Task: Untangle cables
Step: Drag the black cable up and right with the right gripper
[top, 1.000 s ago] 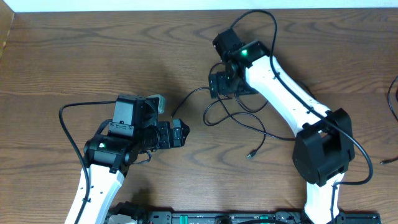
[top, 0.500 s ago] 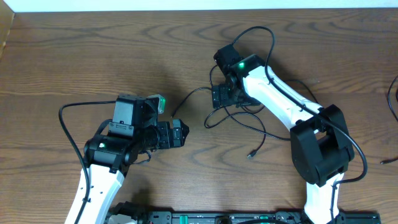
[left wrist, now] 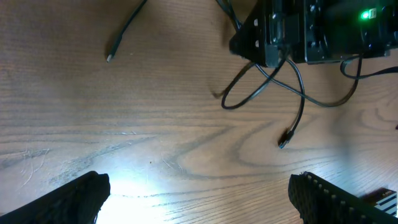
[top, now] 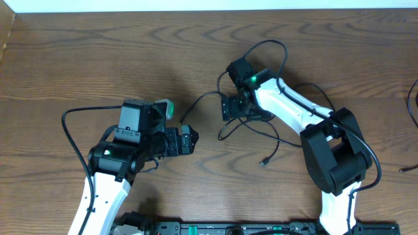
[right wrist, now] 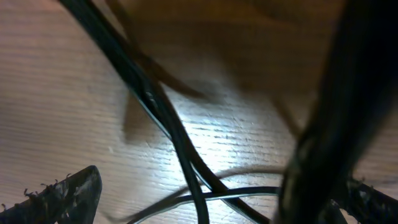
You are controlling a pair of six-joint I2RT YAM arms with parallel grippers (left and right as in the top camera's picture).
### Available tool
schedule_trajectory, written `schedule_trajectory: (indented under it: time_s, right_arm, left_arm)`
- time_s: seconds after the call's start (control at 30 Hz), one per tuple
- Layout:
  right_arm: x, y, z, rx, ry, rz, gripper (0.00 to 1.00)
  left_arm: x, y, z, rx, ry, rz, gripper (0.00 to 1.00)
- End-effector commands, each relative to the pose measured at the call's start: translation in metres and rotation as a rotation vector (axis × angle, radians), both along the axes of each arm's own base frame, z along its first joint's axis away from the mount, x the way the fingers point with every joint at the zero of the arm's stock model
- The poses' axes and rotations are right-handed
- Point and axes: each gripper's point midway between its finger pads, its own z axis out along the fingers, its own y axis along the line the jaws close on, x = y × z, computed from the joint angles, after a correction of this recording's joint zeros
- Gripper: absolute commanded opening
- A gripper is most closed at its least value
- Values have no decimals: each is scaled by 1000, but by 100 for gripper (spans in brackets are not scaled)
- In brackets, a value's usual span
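Note:
The cables point(top: 251, 124) are thin black cords lying in loose loops on the wood table, right of centre. One plug end point(top: 263, 162) lies toward the front and one strand runs left point(top: 196, 103). No white cord shows. My right gripper point(top: 226, 108) is low over the loops and open, with black strands point(right wrist: 186, 162) crossing between its fingers point(right wrist: 211, 199). My left gripper point(top: 191, 140) is open and empty, left of the cables. Its view shows the loops point(left wrist: 264, 84), a plug point(left wrist: 283, 142), another cord end point(left wrist: 112, 55) and its own fingers point(left wrist: 199, 202).
The right arm's thick black lead point(top: 271, 46) arcs behind its wrist. Another black cord point(top: 411, 98) and a small dark end point(top: 405, 169) sit at the table's right edge. The arm bases stand along the front edge point(top: 215, 228).
My right gripper has moved toward the front and down onto the cable loops, and the arm has swung with it. The loops have shifted slightly. The left arm has not moved.

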Motion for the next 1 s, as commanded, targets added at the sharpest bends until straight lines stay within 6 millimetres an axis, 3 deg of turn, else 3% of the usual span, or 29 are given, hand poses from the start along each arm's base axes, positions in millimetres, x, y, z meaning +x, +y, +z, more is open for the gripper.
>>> schedule_trajectory:
  time_s: [0.0,0.23,0.33,0.47,0.5,0.6,0.7,0.8,0.83,0.9,0.97]
  right_arm:
    - [-3,4,3,9,-7,48,99]
    - [-7,3,1,-6,-2,115,91]
    - [-9,0,-2,-22,12,118,73]
    - [-9,-1,-2,-24,13,117,27]
    - [-9,-1,-2,-23,13,116,21]
    - [-8,-2,-2,-26,11,115,28]
    - [-6,-5,-3,-33,7,111,22]
    - [-3,-10,-3,-46,-1,108,25]
    - [-3,-10,-3,-46,-1,109,22]
    - [-3,-11,-3,-46,-2,106,1]
    - [1,-13,-1,-46,-11,102,1]
  left_arm:
    - [1,0,2,10,-12,-13,98]
    - [0,0,2,10,-11,-13,97]
    - [0,0,2,10,-11,-13,97]
    - [0,0,2,10,-11,-13,98]
    - [0,0,2,10,-10,-13,97]
    - [-1,0,1,12,-4,-13,97]
    - [-2,1,0,13,0,-13,97]
    - [-2,1,0,13,0,-13,97]
    - [-2,0,0,12,0,-13,97]
    - [-2,1,0,13,0,-13,97]
    - [-2,0,0,12,0,-13,98]
